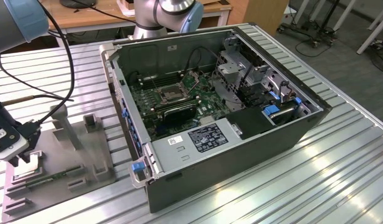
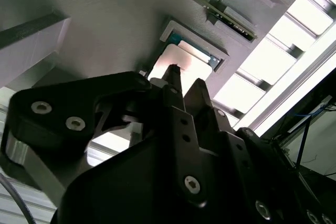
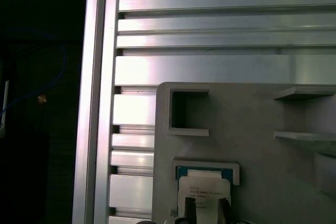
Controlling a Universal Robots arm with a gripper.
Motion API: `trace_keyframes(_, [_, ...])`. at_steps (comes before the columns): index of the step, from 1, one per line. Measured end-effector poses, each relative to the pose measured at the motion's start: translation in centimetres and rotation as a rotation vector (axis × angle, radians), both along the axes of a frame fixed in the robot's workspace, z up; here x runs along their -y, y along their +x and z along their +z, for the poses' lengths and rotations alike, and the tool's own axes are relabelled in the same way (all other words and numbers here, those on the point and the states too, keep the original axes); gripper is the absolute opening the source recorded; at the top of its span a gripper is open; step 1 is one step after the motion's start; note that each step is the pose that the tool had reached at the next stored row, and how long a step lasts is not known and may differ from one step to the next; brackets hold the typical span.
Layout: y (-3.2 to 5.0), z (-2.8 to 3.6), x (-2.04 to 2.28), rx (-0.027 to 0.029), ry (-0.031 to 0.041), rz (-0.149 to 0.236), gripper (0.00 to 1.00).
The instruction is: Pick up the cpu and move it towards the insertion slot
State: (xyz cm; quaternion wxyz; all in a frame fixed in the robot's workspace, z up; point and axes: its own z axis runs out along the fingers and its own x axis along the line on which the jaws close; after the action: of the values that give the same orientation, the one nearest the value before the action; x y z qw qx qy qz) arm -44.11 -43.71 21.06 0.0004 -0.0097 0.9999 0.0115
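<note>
Grey plastic is making up a flat holder plate [image 1: 60, 154], and it is lying on the silver ribbed surface [image 1: 303, 186] at about eight o'clock in the exterior view. The cpu [image 1: 31, 164] is resting flat in a small pocket on this plate. The gripper [image 1: 21, 159] is hanging right over the cpu and pointing down at it. In the second wrist view the gripper [image 2: 186, 77] is showing its black jaws standing only a little way apart, with a narrow gap between them. The pale top of the cpu [image 2: 193, 60] is peeking out just past the tips. The first wrist view is showing the same thing, with the gripper [image 3: 206, 213] over the cpu [image 3: 202, 187] in its pocket. The jaws are not holding anything, and I cannot tell if the tips are touching the chip. The insertion slot [image 1: 168, 94] is sitting on the green board [image 1: 148, 100] inside the open computer case [image 1: 241, 154]. It is lying at about two o'clock from the cpu and well apart from it. A long green memory stick [image 1: 51, 178] is lying in its own groove on the plate, near the cpu at about four o'clock.
</note>
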Motion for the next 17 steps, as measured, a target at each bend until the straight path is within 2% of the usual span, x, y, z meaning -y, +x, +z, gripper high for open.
trace_keyframes(3, [0.00, 0.00, 0.00, 0.0000, 0.0000, 0.000, 0.35])
trace_keyframes(5, [-0.01, 0.00, 0.00, 0.0000, 0.0000, 0.000, 0.47])
trace_keyframes(6, [-0.01, 0.00, 0.00, 0.0000, 0.0000, 0.000, 0.47])
trace_keyframes(8, [-0.01, 0.00, 0.00, 0.0001, 0.0000, 0.000, 0.58])
trace_keyframes(10, [-0.02, 0.00, 0.00, 0.0000, 0.0000, 0.000, 0.58])
trace_keyframes(11, [-0.02, 0.00, 0.00, 0.0000, 0.0000, 0.000, 0.65])
trace_keyframes(17, [-0.08, -0.03, 0.00, 0.0000, 0.0000, 0.000, 0.65])
